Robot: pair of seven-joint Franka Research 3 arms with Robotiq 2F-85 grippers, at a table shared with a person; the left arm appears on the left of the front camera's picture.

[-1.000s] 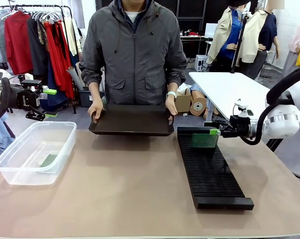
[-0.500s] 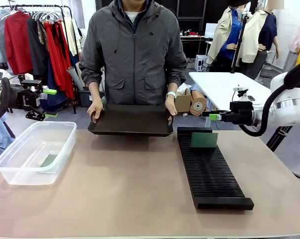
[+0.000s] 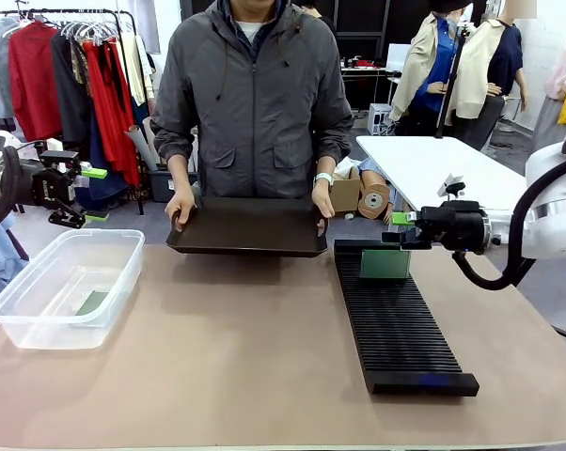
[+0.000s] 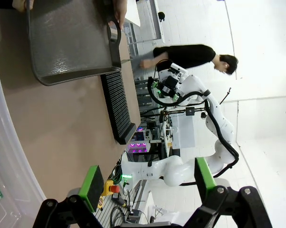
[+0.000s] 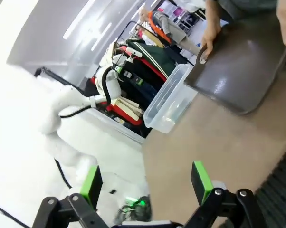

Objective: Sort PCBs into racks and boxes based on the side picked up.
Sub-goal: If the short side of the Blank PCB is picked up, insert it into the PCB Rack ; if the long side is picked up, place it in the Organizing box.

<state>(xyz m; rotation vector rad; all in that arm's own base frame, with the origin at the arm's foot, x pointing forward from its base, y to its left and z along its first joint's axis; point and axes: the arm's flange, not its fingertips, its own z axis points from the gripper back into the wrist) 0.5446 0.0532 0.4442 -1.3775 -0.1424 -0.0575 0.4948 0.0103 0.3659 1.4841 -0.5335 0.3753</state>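
Note:
One green PCB stands upright in the far end of the long black slotted rack. My right gripper hovers open just above it, apart from it, with nothing between its pads. Another PCB lies flat on the bottom of the clear box at the table's left. My left gripper hangs open and empty behind the box, off the table's far left corner; its own view looks past the box wall toward the rack.
A person at the far side holds a smooth black tray by both ends, just above the table edge between box and rack. A white table stands behind on the right. The brown tabletop is bare in the middle.
My right gripper has risen off the PCB standing in the rack and drawn slightly away. The PCB stays in its slot. Left arm, person and tray have not moved.

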